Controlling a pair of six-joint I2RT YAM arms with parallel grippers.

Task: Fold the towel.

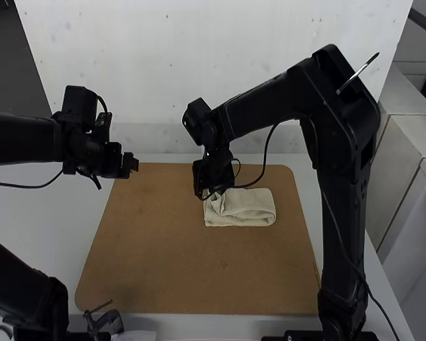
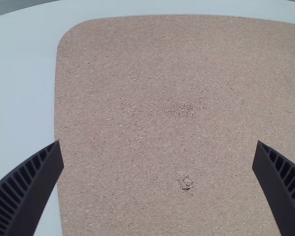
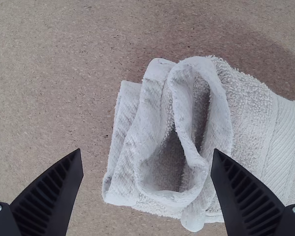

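Note:
The left gripper (image 1: 133,163) hangs over the board's far left corner; in its own wrist view the left gripper (image 2: 158,147) is open with bare board between its fingers. The right gripper (image 1: 200,197) is at the towel's left end. A pale towel (image 1: 249,207) lies folded into a small bundle on the right half of the board. In the right wrist view the right gripper (image 3: 146,157) stands open above the layered end of the towel (image 3: 250,118), where loose edges curl up into an open loop. Its fingers hold no cloth.
A brown board (image 1: 163,263) with rounded corners lies on the white table (image 1: 49,213). A white wall stands behind the far edge. A small dark clamp-like object (image 1: 104,321) sits by the near left corner. The right arm arches over the board's right side.

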